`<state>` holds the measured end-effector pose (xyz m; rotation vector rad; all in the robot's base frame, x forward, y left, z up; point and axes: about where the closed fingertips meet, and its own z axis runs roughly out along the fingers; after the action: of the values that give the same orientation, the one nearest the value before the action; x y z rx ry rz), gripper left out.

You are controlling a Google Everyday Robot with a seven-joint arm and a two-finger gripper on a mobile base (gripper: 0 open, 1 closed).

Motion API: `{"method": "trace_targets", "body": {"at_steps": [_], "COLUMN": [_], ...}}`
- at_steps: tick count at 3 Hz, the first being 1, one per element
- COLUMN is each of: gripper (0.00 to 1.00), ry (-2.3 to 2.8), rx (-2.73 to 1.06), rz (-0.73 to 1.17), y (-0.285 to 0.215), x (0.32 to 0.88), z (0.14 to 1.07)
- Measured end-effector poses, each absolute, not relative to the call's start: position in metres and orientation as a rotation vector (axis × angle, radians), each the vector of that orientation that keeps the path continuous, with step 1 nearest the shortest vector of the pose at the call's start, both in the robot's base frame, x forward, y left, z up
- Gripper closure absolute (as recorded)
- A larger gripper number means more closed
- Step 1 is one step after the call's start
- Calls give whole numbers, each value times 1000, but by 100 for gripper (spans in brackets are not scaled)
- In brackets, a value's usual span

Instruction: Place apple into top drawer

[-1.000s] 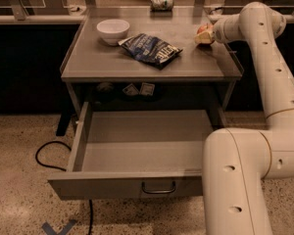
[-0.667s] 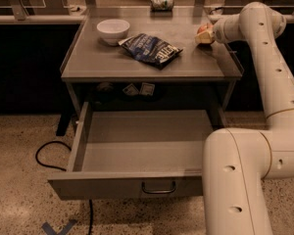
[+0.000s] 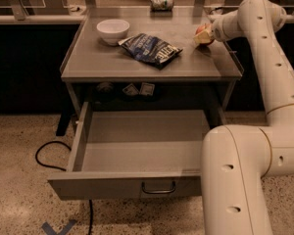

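Ok, I'm seeing the gripper (image 3: 210, 33) sitting at the far right of the table (image 3: 196, 63), right at the apple (image 3: 201, 33); it's gripping it. Top drawer (image 3: 137, 143) is standing pulled out below, near side. Bowl (image 3: 112, 29) far left, chip bag (image 3: 151, 49) mid-table.

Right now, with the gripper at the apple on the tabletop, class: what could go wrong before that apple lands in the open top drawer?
1. The apple sits near the right edge of the table; a loose grip could let it roll off.
2. Carried low toward the top drawer, it could clip the chip bag.
3. The arm's lower link covers the drawer's right corner, crowding the drop.
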<state>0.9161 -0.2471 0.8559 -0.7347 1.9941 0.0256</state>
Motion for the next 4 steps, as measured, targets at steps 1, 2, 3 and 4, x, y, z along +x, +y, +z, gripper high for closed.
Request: {"method": "trace_targets", "body": {"at_steps": [1, 2, 3, 4], "gripper": [100, 100, 100, 100], "ry": [2072, 2132, 2145, 2139], "rx": [-951, -1124, -1140, -1224], "rz": [-90, -252, -255, -292], "y": [-226, -220, -217, -210], "x": [882, 831, 827, 788], "z": [891, 957, 958, 1006]}}
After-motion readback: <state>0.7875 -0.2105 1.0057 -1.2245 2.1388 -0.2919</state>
